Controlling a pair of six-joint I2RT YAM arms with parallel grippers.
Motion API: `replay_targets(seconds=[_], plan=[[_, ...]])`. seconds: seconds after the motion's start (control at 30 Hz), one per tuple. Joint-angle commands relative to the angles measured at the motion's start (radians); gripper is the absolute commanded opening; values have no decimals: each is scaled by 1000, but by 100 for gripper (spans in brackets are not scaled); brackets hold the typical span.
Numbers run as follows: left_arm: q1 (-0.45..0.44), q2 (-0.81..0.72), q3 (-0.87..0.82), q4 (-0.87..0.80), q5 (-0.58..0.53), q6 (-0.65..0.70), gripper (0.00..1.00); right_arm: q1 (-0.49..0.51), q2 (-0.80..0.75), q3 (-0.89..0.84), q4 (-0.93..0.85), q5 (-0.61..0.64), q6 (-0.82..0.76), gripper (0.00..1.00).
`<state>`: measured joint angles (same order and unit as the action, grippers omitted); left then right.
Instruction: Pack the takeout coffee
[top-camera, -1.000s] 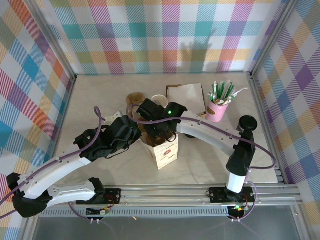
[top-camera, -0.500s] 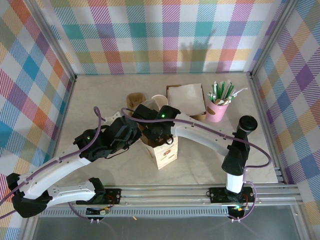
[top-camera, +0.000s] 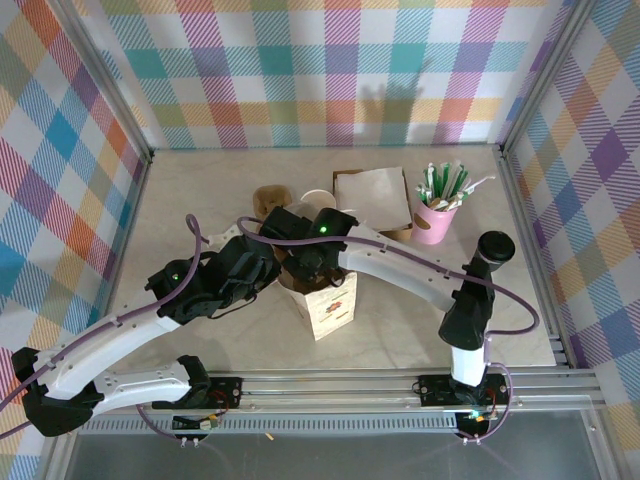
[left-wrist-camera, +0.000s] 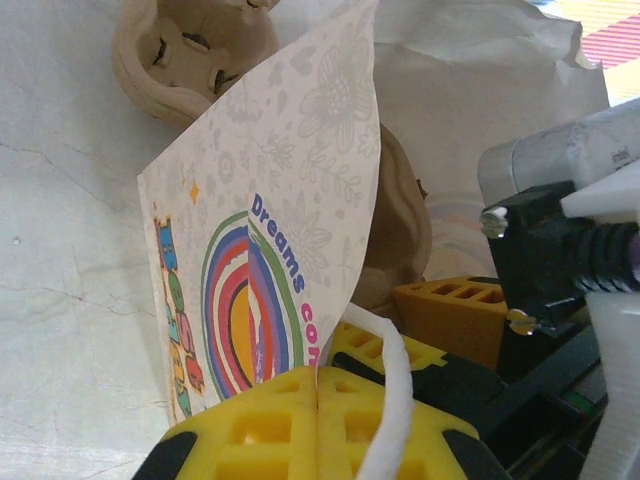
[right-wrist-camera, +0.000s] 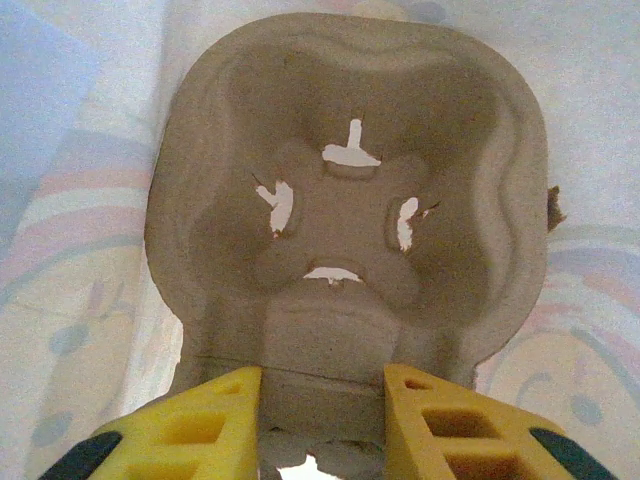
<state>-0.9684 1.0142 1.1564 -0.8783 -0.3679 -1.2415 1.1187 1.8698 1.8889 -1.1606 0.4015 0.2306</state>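
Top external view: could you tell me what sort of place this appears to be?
Probably a robot test cell staged as a takeaway coffee counter: plaid walls, a printed paper bag, a pulp cup carrier.

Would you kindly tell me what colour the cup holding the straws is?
The cup is pink; the top external view shows it best.

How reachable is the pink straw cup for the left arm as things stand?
Probably not: the left gripper has its jaws shut on the paper bag, and the right arm, holding a cup tray at the bag, lies across the way to the pink cup.
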Motion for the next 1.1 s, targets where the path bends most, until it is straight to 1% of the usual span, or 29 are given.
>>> replay_targets(seconds=[0.0,0.23,0.6,0.77,1.07], plan=[[-15,-15,-6,6,14,1,2,12,33,-7,13,-35,1,31],[-15,-33,-16,0,14,2,2,-1,37,-26,19,-78,32,31],[-15,-49,-31,22,47,-3,2,-37,34,-66,42,-127,59,31],[-15,-45,-30,28,68,-2,0,-56,14,-107,62,-153,58,31],[-15,-42,-21,16,84,1,0,-72,-19,-180,109,-185,72,31]])
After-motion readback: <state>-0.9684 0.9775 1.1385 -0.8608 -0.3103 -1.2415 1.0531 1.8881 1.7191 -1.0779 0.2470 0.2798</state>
